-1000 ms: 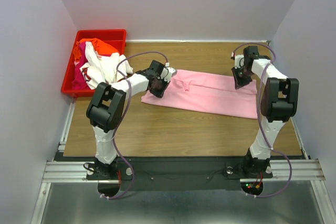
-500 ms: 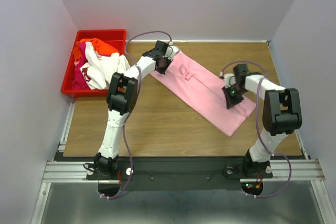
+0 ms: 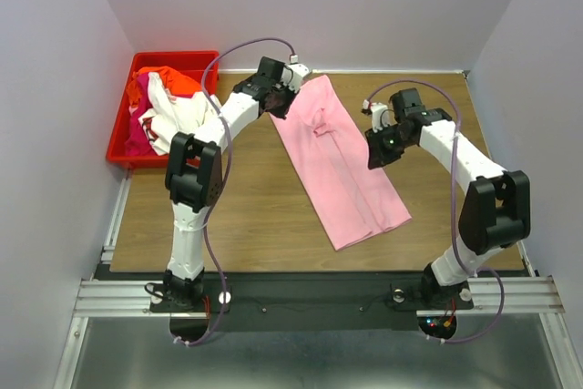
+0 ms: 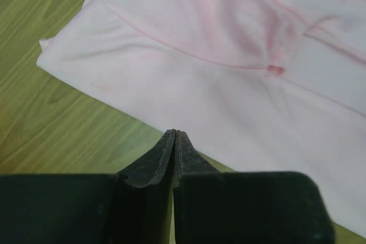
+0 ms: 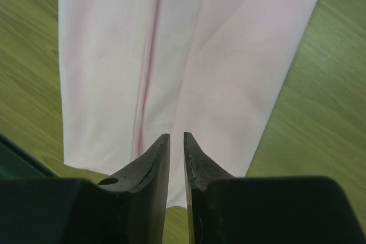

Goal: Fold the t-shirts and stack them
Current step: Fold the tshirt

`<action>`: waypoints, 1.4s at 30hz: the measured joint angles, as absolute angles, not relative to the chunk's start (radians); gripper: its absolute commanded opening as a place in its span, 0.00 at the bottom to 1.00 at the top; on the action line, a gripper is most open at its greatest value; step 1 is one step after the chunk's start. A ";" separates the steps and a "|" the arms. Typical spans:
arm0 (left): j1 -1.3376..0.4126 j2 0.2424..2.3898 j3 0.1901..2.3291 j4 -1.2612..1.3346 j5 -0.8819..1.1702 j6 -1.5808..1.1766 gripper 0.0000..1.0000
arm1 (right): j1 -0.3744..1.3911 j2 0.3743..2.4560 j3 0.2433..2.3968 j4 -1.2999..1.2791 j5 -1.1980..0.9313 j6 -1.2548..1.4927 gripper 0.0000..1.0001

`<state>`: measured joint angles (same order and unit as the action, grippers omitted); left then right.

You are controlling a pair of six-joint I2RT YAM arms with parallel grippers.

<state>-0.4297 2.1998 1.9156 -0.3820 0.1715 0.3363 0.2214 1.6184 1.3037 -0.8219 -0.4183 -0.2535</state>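
At the far left corner of the bench (image 3: 237,216) stands a red bin (image 3: 175,55), and in it lies a loose heap of t-shirts (image 3: 168,116): white on top, orange-red toward the back, magenta at the near left side. The white cloth spills a little over the bin's right wall. Right of the bin the left arm reaches far across the wood, and the left gripper (image 3: 279,103) hangs at the far end of the light pink t-shirt (image 3: 342,170). In the left wrist view its jaws are pressed together with nothing between them, the tips over bare wood just off the shirt's edge, near one of its corners. The light pink t-shirt lies flat on the middle of the bench, folded lengthwise into a long narrow strip that runs slantwise from the far middle, beside the left gripper, down toward the near right. A small gathered crease shows near its far end, and a long fold line runs down its length. On the strip's right side, about halfway along, the right gripper (image 3: 376,152) hovers over the shirt's edge. The right wrist view looks down the strip to its near end; there the jaws stand slightly apart, a thin gap between them, with no cloth caught in it.
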 measured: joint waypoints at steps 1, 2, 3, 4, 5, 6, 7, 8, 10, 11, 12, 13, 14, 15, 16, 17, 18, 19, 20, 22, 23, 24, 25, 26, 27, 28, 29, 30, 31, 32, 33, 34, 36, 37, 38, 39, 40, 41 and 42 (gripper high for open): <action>-0.433 2.166 1.889 -0.373 0.186 0.324 0.14 | 0.221 1.626 1.303 -0.822 -0.411 -0.260 0.20; -0.440 2.132 1.866 -0.362 0.203 0.309 0.14 | 0.222 1.636 1.301 -0.821 -0.408 -0.265 0.20; -0.445 2.113 1.850 -0.349 0.212 0.301 0.13 | 0.224 1.658 1.296 -0.814 -0.400 -0.269 0.20; -0.453 2.096 1.835 -0.339 0.224 0.287 0.12 | 0.224 1.684 1.285 -0.801 -0.396 -0.272 0.19; -0.463 2.084 1.816 -0.324 0.235 0.274 0.12 | 0.225 1.701 1.277 -0.794 -0.393 -0.274 0.19; -0.472 2.082 1.798 -0.311 0.246 0.258 0.11 | 0.226 1.726 1.263 -0.787 -0.390 -0.274 0.18; -0.477 2.085 1.781 -0.304 0.257 0.244 0.11 | 0.226 1.746 1.249 -0.781 -0.387 -0.274 0.18; -0.481 2.091 1.770 -0.303 0.266 0.233 0.11 | 0.226 1.759 1.237 -0.776 -0.386 -0.274 0.18; -0.494 2.117 1.742 -0.304 0.288 0.206 0.10 | 0.226 1.785 1.203 -0.765 -0.384 -0.274 0.17; -0.496 2.134 1.734 -0.305 0.295 0.194 0.10 | 0.226 1.787 1.185 -0.755 -0.386 -0.274 0.17; -0.497 2.153 1.727 -0.307 0.302 0.179 0.10 | 0.226 1.787 1.171 -0.752 -0.389 -0.274 0.17; -0.496 2.172 1.725 -0.309 0.305 0.169 0.10 | 0.226 1.787 1.161 -0.751 -0.393 -0.272 0.17; -0.495 2.184 1.724 -0.309 0.305 0.163 0.10 | 0.226 1.787 1.154 -0.748 -0.398 -0.270 0.17; -0.495 2.197 1.723 -0.310 0.307 0.157 0.10 | 0.226 1.787 1.143 -0.739 -0.410 -0.265 0.17; -0.495 2.210 1.723 -0.310 0.306 0.154 0.10 | 0.226 1.787 1.132 -0.732 -0.422 -0.262 0.17; -0.495 2.224 1.724 -0.311 0.303 0.149 0.10 | 0.228 1.787 1.122 -0.727 -0.435 -0.257 0.17; -0.495 2.230 1.724 -0.311 0.302 0.148 0.10 | 0.229 1.787 1.111 -0.721 -0.445 -0.253 0.16; -0.494 2.241 1.742 -0.321 0.302 0.147 0.09 | 0.230 1.787 1.104 -0.721 -0.461 -0.245 0.16; -0.494 2.250 1.760 -0.326 0.295 0.148 0.09 | 0.231 1.787 1.098 -0.718 -0.478 -0.239 0.16; -0.493 2.289 1.824 -0.345 0.283 0.150 0.09 | 0.237 1.789 1.091 -0.708 -0.510 -0.226 0.16; -0.493 2.304 1.845 -0.348 0.280 0.152 0.09 | 0.243 1.790 1.088 -0.702 -0.521 -0.218 0.16; -0.492 2.317 1.868 -0.354 0.276 0.155 0.09 | 0.250 1.794 1.087 -0.696 -0.534 -0.209 0.17; -0.490 2.334 1.899 -0.362 0.266 0.162 0.09 | 0.262 1.799 1.086 -0.690 -0.551 -0.201 0.17; -0.489 2.350 1.925 -0.368 0.256 0.170 0.09 | 0.273 1.805 1.087 -0.684 -0.566 -0.192 0.18; -0.488 2.372 1.964 -0.382 0.244 0.179 0.09 | 0.289 1.814 1.090 -0.679 -0.589 -0.184 0.21; -0.488 2.388 1.998 -0.395 0.235 0.186 0.10 | 0.299 1.821 1.095 -0.676 -0.607 -0.179 0.23; -0.488 2.403 2.022 -0.401 0.226 0.195 0.12 | 0.305 1.828 1.104 -0.678 -0.622 -0.173 0.25; -0.488 2.416 2.045 -0.405 0.219 0.204 0.13 | 0.314 1.836 1.118 -0.682 -0.635 -0.169 0.31; -0.485 2.422 2.057 -0.408 0.214 0.215 0.15 | 0.322 1.839 1.134 -0.684 -0.648 -0.166 0.39; -0.481 2.422 2.057 -0.414 0.214 0.221 0.16 | 0.323 1.839 1.153 -0.688 -0.662 -0.165 0.40; -0.476 2.414 2.046 -0.410 0.218 0.226 0.19 | 0.321 1.833 1.174 -0.692 -0.670 -0.159 0.40; -0.471 2.404 2.028 -0.404 0.222 0.230 0.20 | 0.315 1.829 1.201 -0.696 -0.675 -0.159 0.40; -0.458 2.357 1.961 -0.397 0.245 0.238 0.21 | 0.296 1.819 1.265 -0.702 -0.676 -0.154 0.40; -0.455 2.335 1.935 -0.393 0.253 0.238 0.21 | 0.279 1.814 1.305 -0.701 -0.664 -0.152 0.39; -0.450 2.306 1.898 -0.384 0.267 0.238 0.22 | 0.264 1.812 1.343 -0.698 -0.644 -0.151 0.39; -0.446 2.284 1.876 -0.388 0.278 0.238 0.22 | 0.254 1.812 1.376 -0.693 -0.624 -0.152 0.38; -0.442 2.252 1.849 -0.386 0.292 0.237 0.22 | 0.245 1.813 1.408 -0.686 -0.604 -0.152 0.36; -0.439 2.226 1.832 -0.385 0.304 0.234 0.22 | 0.236 1.815 1.436 -0.684 -0.574 -0.151 0.36; -0.439 2.204 1.821 -0.384 0.316 0.233 0.22 | 0.229 1.821 1.462 -0.676 -0.549 -0.149 0.35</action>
<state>-0.4389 2.2044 1.8210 -0.3836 0.3161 0.2329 0.2287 1.8214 1.4616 -0.6762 -0.5491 -0.1493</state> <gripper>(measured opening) 0.216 0.367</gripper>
